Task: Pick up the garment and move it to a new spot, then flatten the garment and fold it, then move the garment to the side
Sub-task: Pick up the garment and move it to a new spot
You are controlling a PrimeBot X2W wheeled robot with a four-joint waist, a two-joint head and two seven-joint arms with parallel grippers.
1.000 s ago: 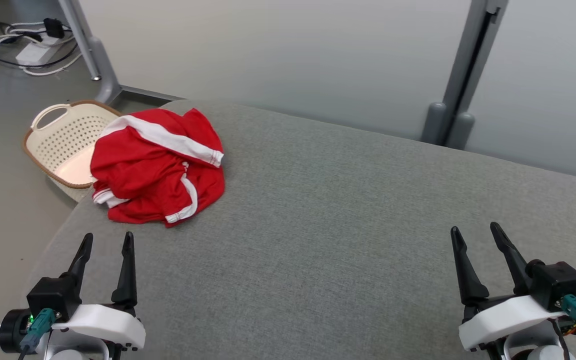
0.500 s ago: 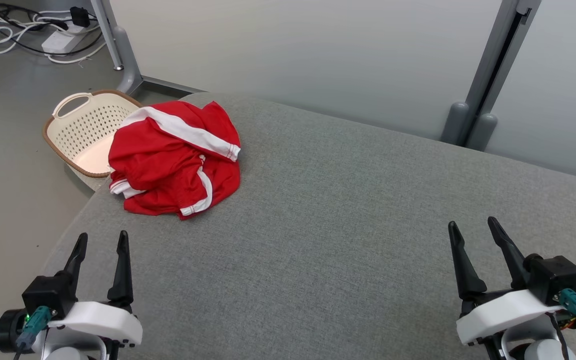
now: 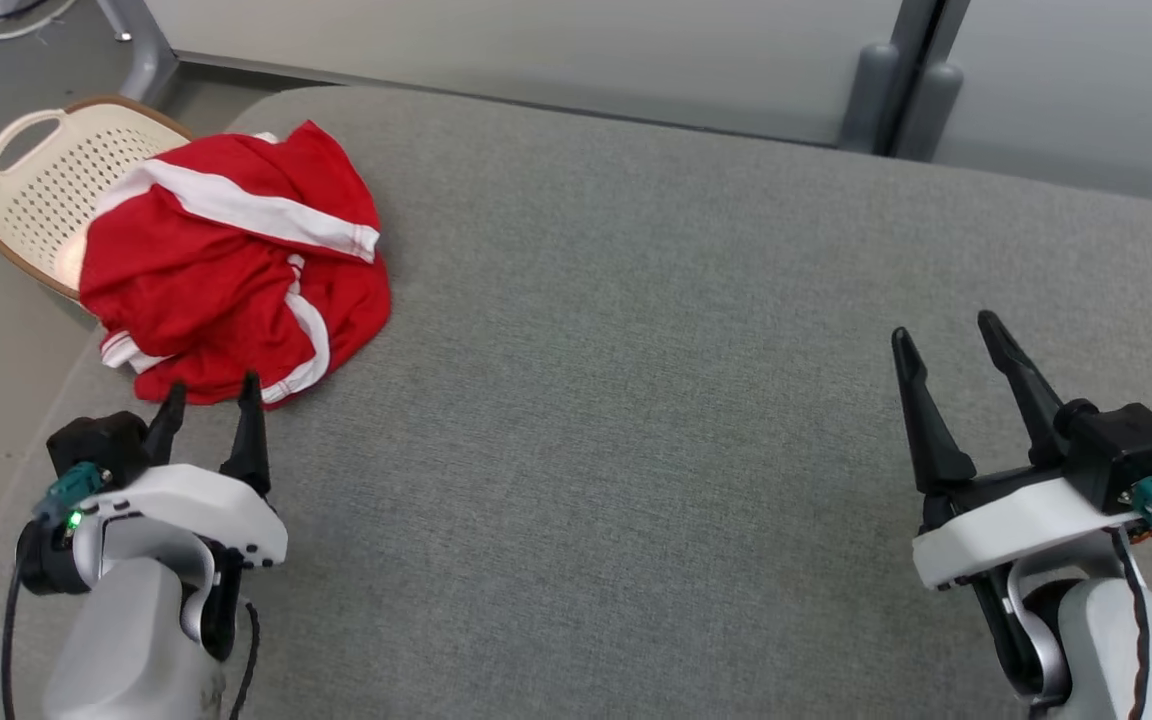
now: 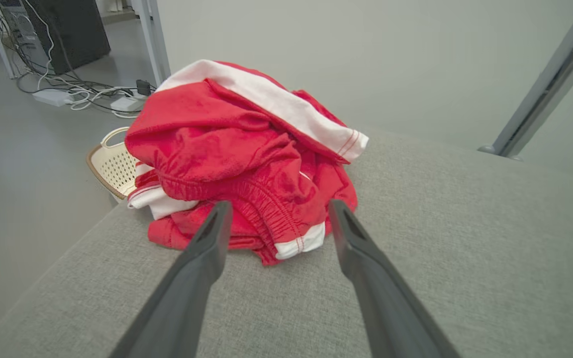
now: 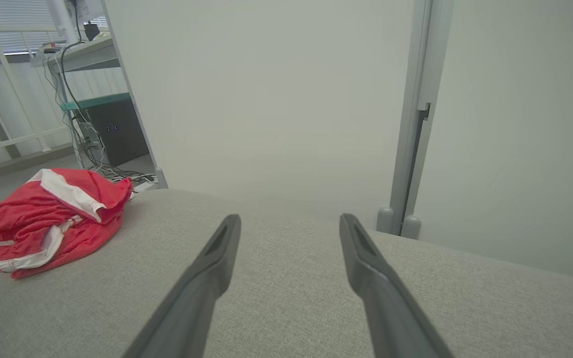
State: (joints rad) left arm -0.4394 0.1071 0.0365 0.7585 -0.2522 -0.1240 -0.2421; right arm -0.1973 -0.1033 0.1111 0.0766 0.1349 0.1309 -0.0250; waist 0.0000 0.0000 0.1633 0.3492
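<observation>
At the far left corner of the grey cushion [image 3: 636,350]: a crumpled red garment [image 3: 231,265] with white bands is seen, with a cream basket [image 3: 31,190] just beyond.
Left gripper [image 3: 211,392]: spread wide, nothing held; its tips are pointed at the garment's near hem, just short of it.
Right gripper [image 3: 944,328]: spread wide, nothing held; positioned well apart from the garment.

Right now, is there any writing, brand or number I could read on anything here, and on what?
None can be read.
The red garment has only white stripes, no print.
The basket is plain.
The dark box on the floor is too small to show any label.
</observation>
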